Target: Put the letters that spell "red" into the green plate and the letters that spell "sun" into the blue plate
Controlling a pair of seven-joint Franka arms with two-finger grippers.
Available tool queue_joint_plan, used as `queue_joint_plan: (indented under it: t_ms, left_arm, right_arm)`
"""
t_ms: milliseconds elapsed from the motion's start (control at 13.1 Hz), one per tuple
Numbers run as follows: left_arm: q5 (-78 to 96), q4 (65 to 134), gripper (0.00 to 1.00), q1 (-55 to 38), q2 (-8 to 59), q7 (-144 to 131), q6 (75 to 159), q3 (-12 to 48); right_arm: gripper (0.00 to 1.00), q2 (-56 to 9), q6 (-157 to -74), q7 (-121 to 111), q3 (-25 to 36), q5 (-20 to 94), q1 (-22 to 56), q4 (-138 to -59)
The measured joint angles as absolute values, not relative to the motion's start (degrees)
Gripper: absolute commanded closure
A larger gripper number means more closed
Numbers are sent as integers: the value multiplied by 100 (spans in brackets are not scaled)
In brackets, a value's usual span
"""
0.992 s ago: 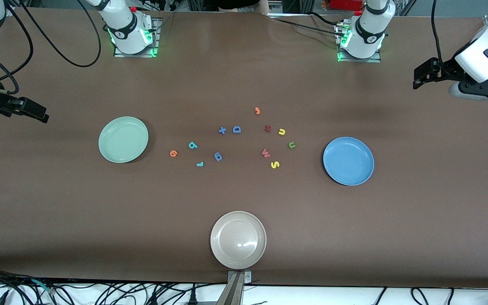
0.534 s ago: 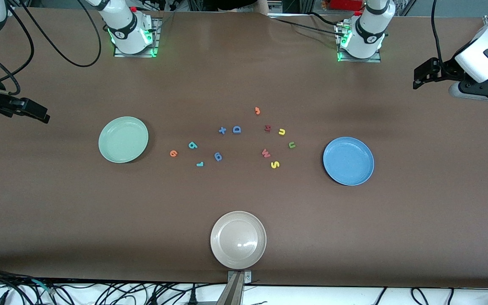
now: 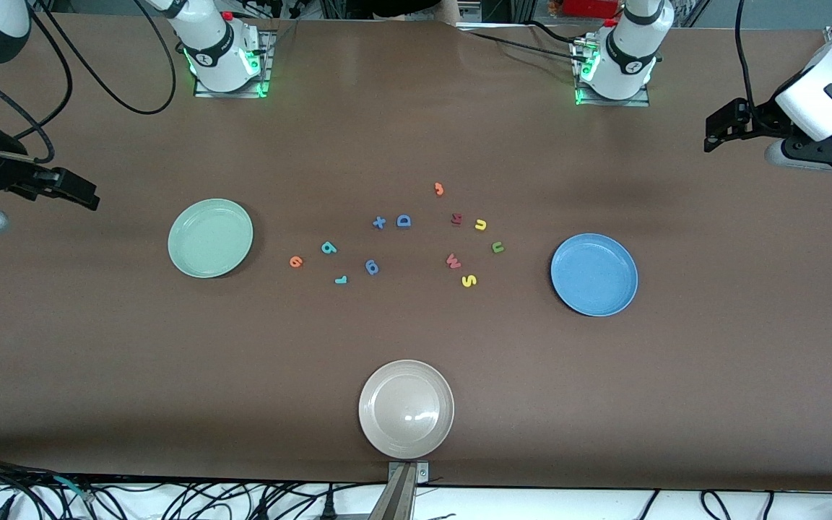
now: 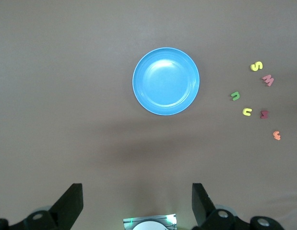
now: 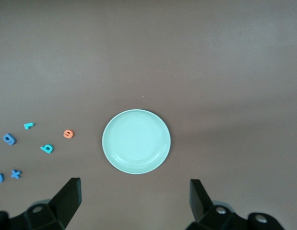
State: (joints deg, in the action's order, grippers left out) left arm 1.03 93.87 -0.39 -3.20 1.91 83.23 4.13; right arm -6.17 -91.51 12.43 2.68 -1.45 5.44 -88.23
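Front view, green plate (image 3: 210, 238) and blue plate (image 3: 594, 274) bare (letters outside), both claws wide, holding nothing

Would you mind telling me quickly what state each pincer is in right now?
Left pincer: open, holding nothing, up over the table near the blue plate.
Right pincer: open, holding nothing, up near the green plate.

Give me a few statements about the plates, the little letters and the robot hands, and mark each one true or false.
1. The green plate holds no letters. True.
2. The yellow "s" lies in the blue plate. False: it lies on the table beside the red "W".
3. Both grippers are open. True: the left gripper and the right gripper each hold nothing.
4. The beige-white plate sits farthest from the front camera. False: it is the nearest plate.
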Motion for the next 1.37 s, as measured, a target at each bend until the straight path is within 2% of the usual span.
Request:
queue_joint_plan:
  t_ms: [839, 1373]
  left_arm:
    - [103, 9388, 0, -49, -149, 191, 8300, 421]
    - [104, 8943, 0, -362, 1029, 191, 8519, 580]
  right_arm:
    - [1, -926, -9599, 3253, 200, -142, 1652, -8887]
    - [1, -1921, -10319, 5027, 177, 304, 2664, -8975]
